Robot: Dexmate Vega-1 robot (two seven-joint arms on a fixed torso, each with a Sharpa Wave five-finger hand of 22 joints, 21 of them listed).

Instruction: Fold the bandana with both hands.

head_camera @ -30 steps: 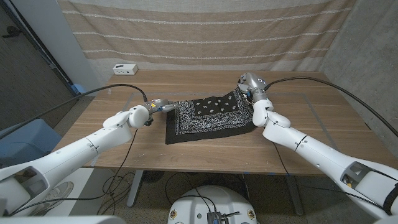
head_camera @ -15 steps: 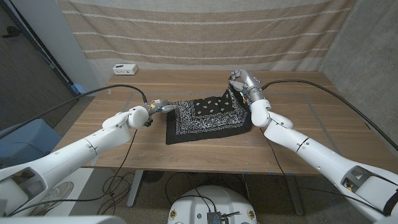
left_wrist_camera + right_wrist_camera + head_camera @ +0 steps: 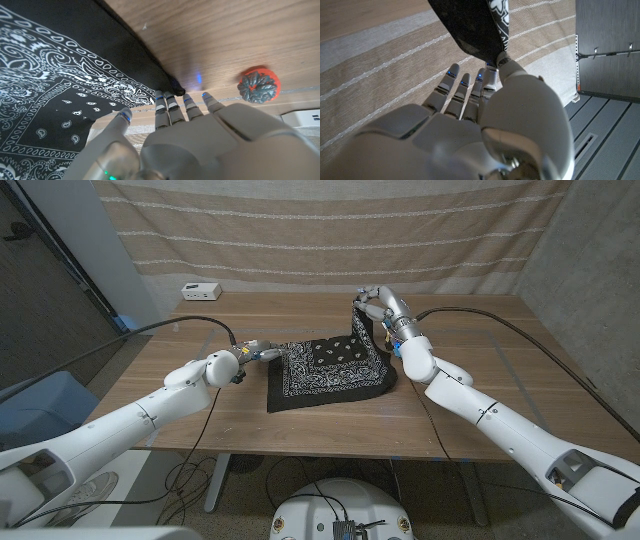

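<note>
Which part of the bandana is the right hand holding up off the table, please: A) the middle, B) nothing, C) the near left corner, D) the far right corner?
D: the right hand pinches the bandana's far right corner, raised above the table.

Black paisley cloth bandana (image 3: 330, 370) mid wooden table (image 3: 470, 385), between left hand (image 3: 255, 351) and right hand (image 3: 378, 306); small white box (image 3: 200, 291) at far left corner.
</note>
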